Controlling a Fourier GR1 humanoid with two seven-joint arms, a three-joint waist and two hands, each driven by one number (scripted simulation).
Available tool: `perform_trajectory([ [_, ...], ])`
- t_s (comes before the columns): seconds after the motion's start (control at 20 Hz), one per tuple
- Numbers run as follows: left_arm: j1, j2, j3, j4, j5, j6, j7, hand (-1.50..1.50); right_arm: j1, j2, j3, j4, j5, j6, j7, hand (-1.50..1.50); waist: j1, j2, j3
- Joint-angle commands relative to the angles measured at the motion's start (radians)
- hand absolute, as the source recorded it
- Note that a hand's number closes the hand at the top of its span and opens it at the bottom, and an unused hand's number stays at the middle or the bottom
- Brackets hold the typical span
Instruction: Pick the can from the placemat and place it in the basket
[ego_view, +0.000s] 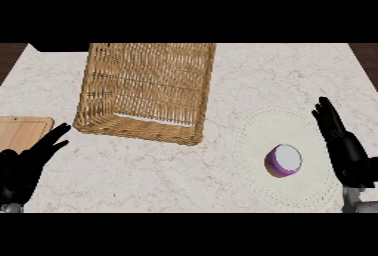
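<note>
Purple can (284, 160) upright on white placemat (288, 160), right of wicker basket (148, 90). Right hand (344, 147) nearer, just right of can, fingers straight, holding nothing. Left hand (26, 162) released, resting near-left.

The purple can (283, 161) stands on the pale round placemat (258, 130), right of the wicker basket (148, 90) on the marble counter (148, 170). The right hand (345, 147) hangs just beside the can, fingers straight. The left hand (26, 165) rests open at the lower left, near a wooden board (22, 131).
</note>
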Motion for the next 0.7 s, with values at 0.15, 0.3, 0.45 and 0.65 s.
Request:
perform_trajectory([
  [0.15,-0.156,-0.016,-0.042,-0.105,-0.023,-0.072,-0.094,0.00,-0.172,-0.114,0.070,0.022,-0.092,0.358,-0.004,1.50,0.038,-0.002,-0.009],
  [0.3,-0.211,-0.072,-0.097,-0.133,-0.016,-0.096,-0.120,0.00,-0.282,-0.144,0.182,-0.126,-0.044,0.542,-0.156,1.50,0.053,-0.012,-0.008],
  [0.45,-0.212,-0.092,-0.101,-0.121,-0.025,-0.092,-0.148,0.00,-0.176,-0.051,0.295,-0.125,-0.081,0.656,-0.259,-1.50,0.016,-0.005,-0.008],
  [0.65,-0.229,-0.096,-0.055,-0.043,-0.001,-0.144,-0.199,0.00,0.002,-0.053,0.350,-0.276,0.232,0.421,-0.316,-1.50,-0.016,-0.012,-0.012],
])
